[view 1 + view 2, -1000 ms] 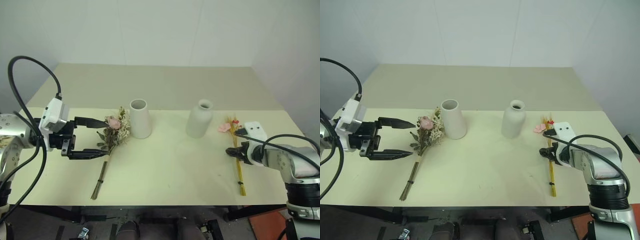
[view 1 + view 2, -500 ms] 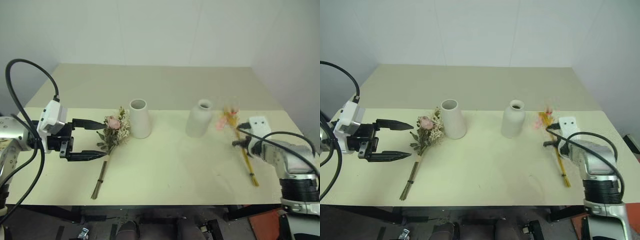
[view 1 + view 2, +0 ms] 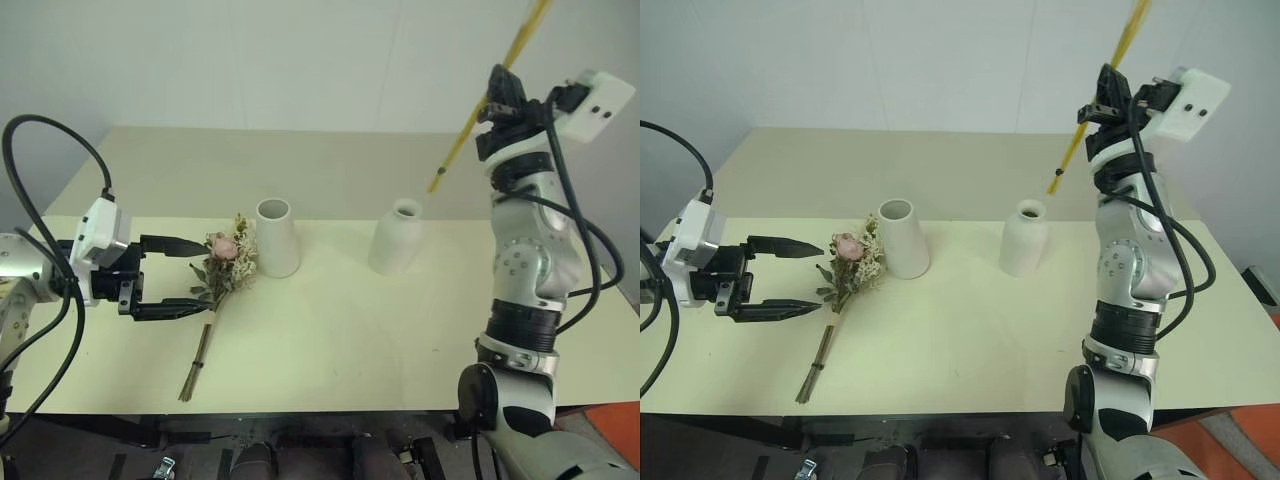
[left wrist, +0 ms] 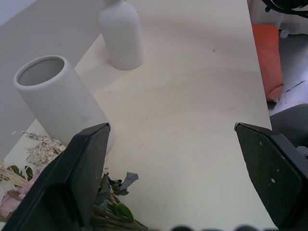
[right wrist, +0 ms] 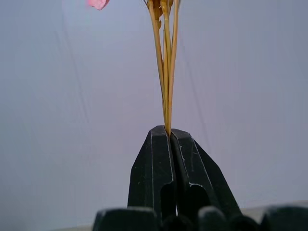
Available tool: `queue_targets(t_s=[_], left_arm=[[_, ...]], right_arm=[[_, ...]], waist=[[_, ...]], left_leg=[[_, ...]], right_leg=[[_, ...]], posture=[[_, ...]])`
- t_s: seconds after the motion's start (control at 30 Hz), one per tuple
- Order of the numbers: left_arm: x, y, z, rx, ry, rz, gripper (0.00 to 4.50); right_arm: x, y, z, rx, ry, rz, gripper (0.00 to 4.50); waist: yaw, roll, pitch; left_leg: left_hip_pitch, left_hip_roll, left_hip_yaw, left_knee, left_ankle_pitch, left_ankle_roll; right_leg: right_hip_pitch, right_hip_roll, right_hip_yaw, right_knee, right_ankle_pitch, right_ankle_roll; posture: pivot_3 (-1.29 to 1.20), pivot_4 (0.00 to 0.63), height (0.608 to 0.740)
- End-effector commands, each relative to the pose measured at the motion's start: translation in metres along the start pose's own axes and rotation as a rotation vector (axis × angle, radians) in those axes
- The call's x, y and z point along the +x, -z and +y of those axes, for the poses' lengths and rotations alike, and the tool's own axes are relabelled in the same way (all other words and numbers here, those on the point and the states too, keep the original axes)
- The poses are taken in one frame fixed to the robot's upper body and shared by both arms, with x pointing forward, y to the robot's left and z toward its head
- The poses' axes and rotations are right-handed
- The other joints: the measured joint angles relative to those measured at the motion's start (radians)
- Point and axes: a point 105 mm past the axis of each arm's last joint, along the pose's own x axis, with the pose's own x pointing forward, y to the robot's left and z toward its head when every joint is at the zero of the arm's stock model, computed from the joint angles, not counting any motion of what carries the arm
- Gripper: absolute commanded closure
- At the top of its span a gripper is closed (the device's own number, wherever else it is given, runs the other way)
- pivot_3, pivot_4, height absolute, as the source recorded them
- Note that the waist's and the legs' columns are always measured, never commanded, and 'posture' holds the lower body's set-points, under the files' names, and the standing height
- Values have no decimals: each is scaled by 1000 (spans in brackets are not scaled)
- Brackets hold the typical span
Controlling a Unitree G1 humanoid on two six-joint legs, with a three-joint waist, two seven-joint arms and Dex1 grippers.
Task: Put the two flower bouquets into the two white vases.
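Pinching the yellow-stemmed bunch (image 3: 487,98) between clenched fingers, the right gripper (image 3: 502,92) is holding it high above the surface's far right part, stems slanting down toward the narrow-necked vase (image 3: 396,237). Lying near the left edge just beside the cone vase (image 3: 278,236), the dried rose bunch (image 3: 219,280) is sitting below and beyond the spread fingers of the left gripper (image 3: 180,275), untouched.

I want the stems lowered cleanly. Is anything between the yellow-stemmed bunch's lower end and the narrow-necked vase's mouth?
Nothing visible. The right gripper holds the yellow-stemmed bunch in the air, its lower end above the narrow-necked vase, apart from it; the space between looks clear.
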Motion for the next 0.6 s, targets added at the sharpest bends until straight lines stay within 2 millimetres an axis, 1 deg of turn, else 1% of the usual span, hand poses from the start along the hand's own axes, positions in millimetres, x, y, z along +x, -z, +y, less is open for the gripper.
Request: queue_targets(t_s=[0.03,0.23,0.5,0.6], left_arm=[[-7,-13,-1,47,-31,-1,0],[-9,-16,-5,42,-50,-1,0],[-10,-17,-10,30,-60,8,0],[-10,-17,-10,28,-61,9,0]], right_arm=[[5,-5,5,-2,-30,-52,4490],[6,13,-4,-1,-19,-14,4490],[3,29,-4,0,-32,28,4490],[-1,35,1,0,-51,44,4490]], waist=[[-1,0,0],[-1,0,0],[-2,0,0],[-3,0,0]], left_leg=[[0,0,0,0,0,0],[1,0,0,0,0,0],[3,0,0,0,0,0],[3,0,0,0,0,0]], right_leg=[[0,0,0,0,0,0],[0,1,0,3,-1,-1],[-2,1,0,9,-3,-3],[-2,1,1,9,-4,-3]], posture=[[0,150,740],[0,150,740],[0,150,740],[0,150,740]])
